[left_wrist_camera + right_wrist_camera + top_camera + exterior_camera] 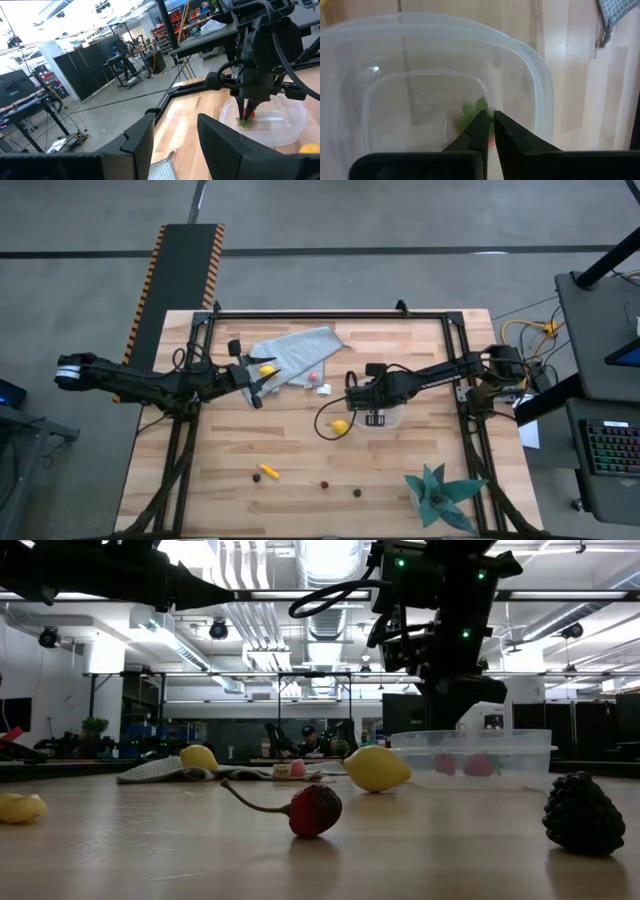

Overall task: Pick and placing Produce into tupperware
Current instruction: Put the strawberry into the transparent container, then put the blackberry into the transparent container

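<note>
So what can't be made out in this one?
- Strawberry in the tupperware: right wrist view, right gripper fingers cover most of it.
- Tupperware contents: high view, hidden under the right gripper.
- Dark bits: high view, too small to identify.

We see a pale wooden bench (300,440) at frame centre in the high view. On it lie a grey-blue cloth (297,350) at upper middle, a clear tupperware (384,418) right of centre, a lemon (340,426) just left of it, small produce bits (268,472) along the lower middle, and a teal spiky plant (437,492) at lower right.
</note>
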